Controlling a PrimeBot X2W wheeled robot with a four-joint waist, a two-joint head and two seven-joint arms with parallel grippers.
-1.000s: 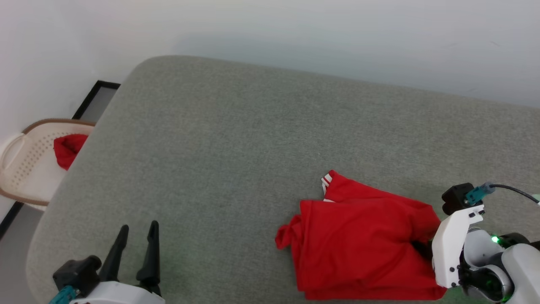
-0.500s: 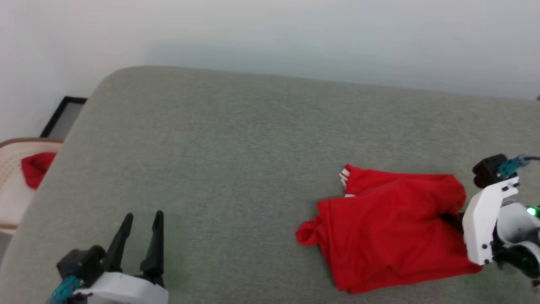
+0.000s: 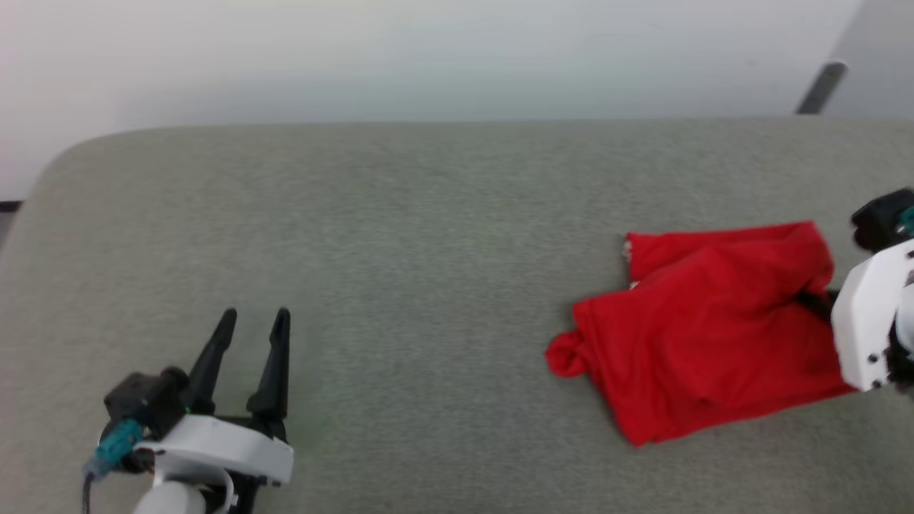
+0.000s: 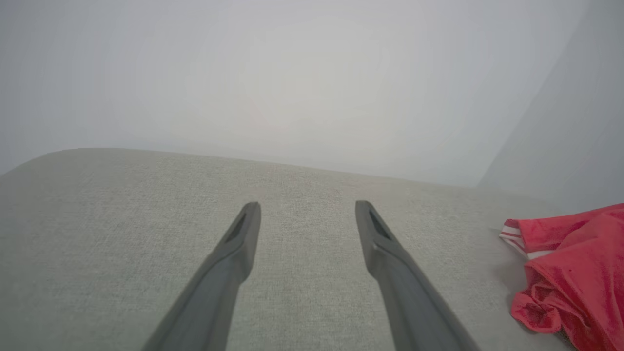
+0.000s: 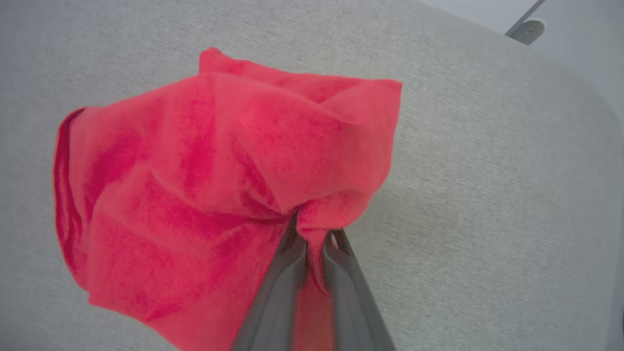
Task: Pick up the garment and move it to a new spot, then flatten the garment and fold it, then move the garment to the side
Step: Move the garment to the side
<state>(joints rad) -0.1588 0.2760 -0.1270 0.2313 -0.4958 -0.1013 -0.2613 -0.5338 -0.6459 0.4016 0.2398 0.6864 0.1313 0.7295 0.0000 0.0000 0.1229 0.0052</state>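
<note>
Item: garment (image 3: 714, 335), red, bunched, right of frame on grey cushion (image 3: 400, 235); one fold pinched in right gripper (image 5: 314, 236). Item: left gripper (image 3: 253, 323), lower left, fingers wide apart, holding nothing.

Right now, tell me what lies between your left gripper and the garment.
Nothing but bare grey cushion: in the head view, the stretch from the open left gripper to the garment holds no object.

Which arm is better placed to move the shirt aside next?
Right. The right gripper is shut on a bunch of the shirt, while the left gripper hangs open over bare cushion, apart from it.
</note>
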